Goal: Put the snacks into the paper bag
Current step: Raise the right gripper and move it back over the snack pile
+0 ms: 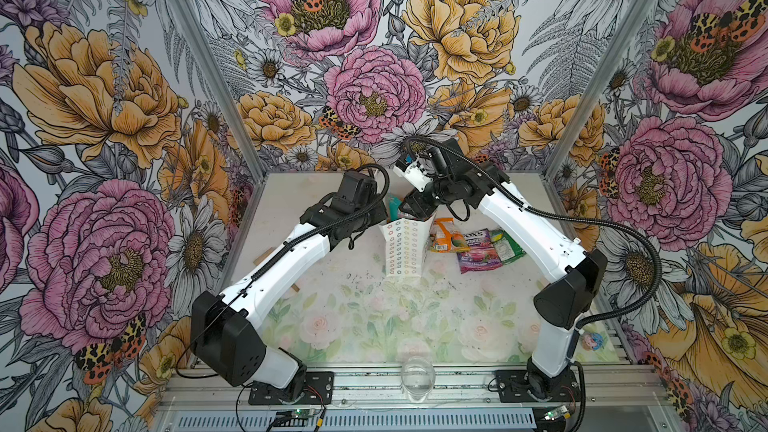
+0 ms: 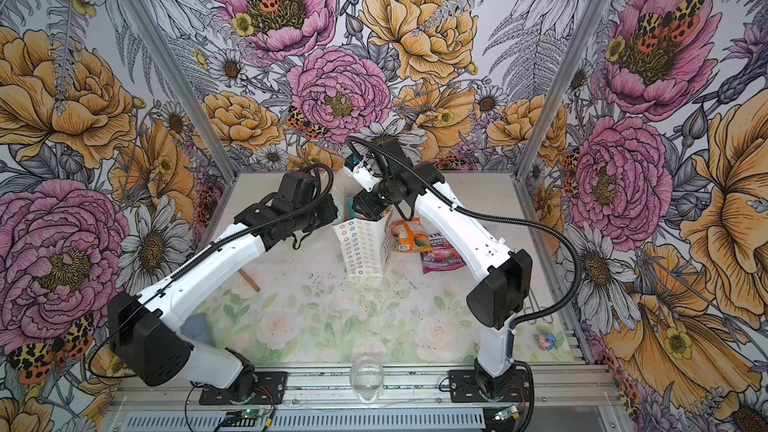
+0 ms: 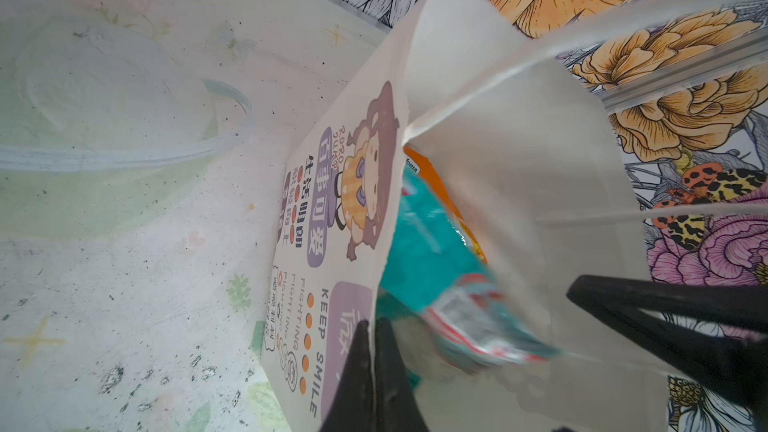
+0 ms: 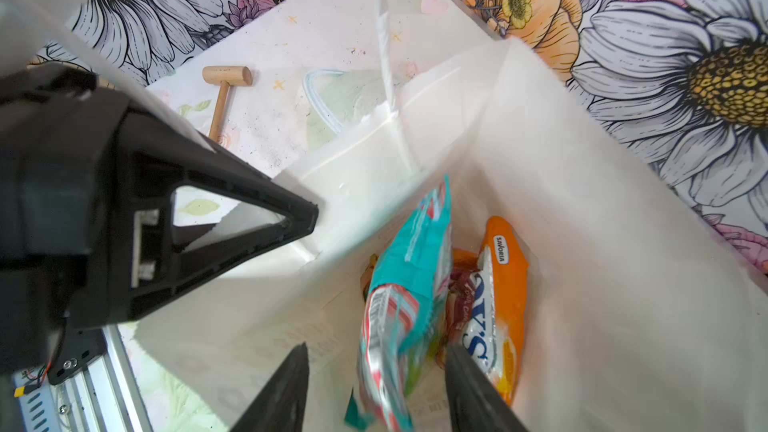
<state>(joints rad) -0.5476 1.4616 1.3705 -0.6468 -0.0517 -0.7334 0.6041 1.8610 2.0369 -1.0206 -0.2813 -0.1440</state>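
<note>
Two packets are in the bag (image 1: 404, 249): the orange packet (image 4: 505, 284) deep inside against one wall, and the teal packet (image 4: 411, 268) on end beside it. The teal one is blurred, its top poking out of the mouth in both top views. Bag stands upright in the middle of the bench (image 1: 332, 297), mouth open.

Left tool (image 3: 372, 328) is closed on the bag's rim, paper pinched between its fingers (image 3: 353, 376), at the bag's 10 o'clock in the top views. The wall it holds carries a cartoon print and "KEEP SMILE".

Right tool (image 4: 377, 347) sits over the mouth from 1 o'clock, jaws apart, teal packet between them. A gap shows on one side, so no clamp. Can't tell if the other finger touches.

Three more packets lie on the bench at the bag's 3 o'clock, in a row with edges touching:
- loose orange packet (image 1: 446, 236), just beside the bag
- purple packet (image 1: 478, 253), next out
- green packet (image 1: 506, 245), farthest out

Mallet (image 2: 250, 280) at the bag's 8 o'clock, well apart. Glass (image 1: 417, 376) at the bench's front edge, 6 o'clock.
</note>
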